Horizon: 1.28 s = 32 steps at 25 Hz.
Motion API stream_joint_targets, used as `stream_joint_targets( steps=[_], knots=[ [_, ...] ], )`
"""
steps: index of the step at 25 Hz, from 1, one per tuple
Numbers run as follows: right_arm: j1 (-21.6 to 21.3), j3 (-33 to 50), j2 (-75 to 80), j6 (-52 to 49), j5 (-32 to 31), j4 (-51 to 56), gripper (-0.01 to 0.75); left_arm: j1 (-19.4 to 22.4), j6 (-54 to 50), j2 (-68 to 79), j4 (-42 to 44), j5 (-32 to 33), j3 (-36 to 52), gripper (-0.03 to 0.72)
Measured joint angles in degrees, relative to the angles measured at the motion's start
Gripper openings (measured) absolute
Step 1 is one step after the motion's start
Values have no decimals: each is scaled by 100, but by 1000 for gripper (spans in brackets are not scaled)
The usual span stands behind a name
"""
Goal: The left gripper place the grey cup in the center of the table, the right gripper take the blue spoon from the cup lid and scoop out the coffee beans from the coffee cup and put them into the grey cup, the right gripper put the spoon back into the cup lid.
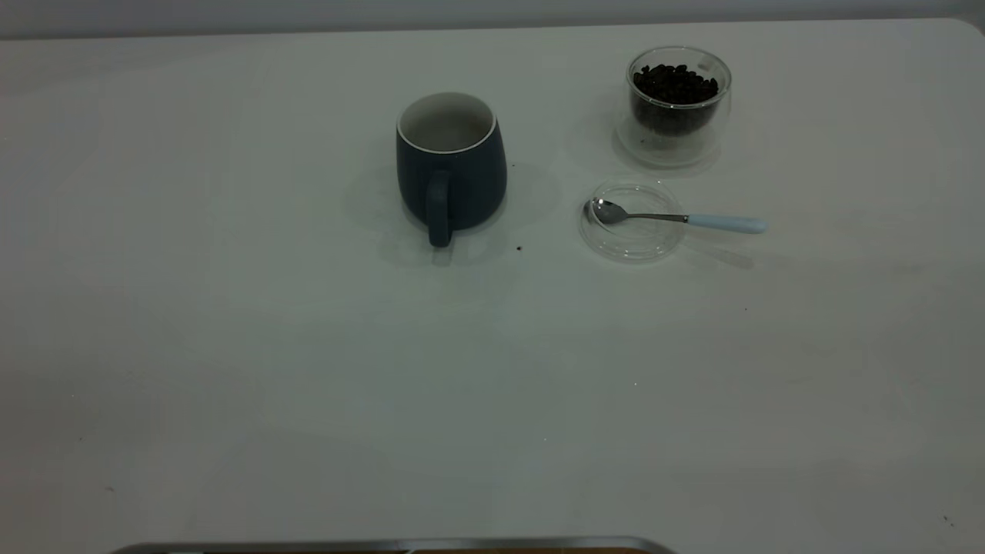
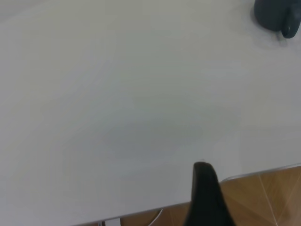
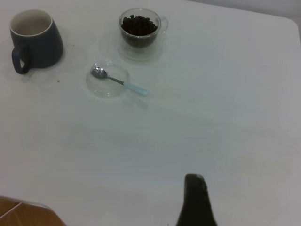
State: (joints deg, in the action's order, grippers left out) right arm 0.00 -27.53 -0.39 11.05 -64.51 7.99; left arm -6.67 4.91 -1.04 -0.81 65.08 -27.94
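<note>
The grey cup (image 1: 450, 165) stands upright near the middle of the table (image 1: 308, 369), handle toward the front edge, its inside showing white. To its right the blue spoon (image 1: 692, 220) lies with its bowl in the cup lid (image 1: 632, 242) and its handle sticking out to the right. Behind the lid stands the coffee cup (image 1: 677, 131), filled with coffee beans (image 1: 676, 83). Neither arm shows in the exterior view. My left gripper (image 2: 204, 188) hangs over the table's edge, far from the grey cup (image 2: 277, 16). My right gripper (image 3: 195, 197) hovers well away from the blue spoon (image 3: 120, 82), cup lid (image 3: 107, 89) and coffee cup (image 3: 139, 40).
A small dark speck (image 1: 519, 248) lies on the table just right of the cup's handle. The table's metal-trimmed front edge (image 1: 385, 545) runs along the bottom, with wooden floor (image 2: 263, 197) beyond it in the left wrist view.
</note>
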Motion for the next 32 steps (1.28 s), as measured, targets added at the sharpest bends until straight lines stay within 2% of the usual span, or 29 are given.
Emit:
stream_joint_targets(
  steps=[11, 18, 32],
  knots=[
    [0, 0, 0, -35, -6, -84, 592, 0, 0, 0, 0, 0, 0, 567],
    [0, 6, 0, -934, -6, -717, 592, 0, 0, 0, 0, 0, 0, 567],
    [0, 6, 0, -983, -6, -723, 591, 0, 7, 0, 0, 0, 0, 567]
  ],
)
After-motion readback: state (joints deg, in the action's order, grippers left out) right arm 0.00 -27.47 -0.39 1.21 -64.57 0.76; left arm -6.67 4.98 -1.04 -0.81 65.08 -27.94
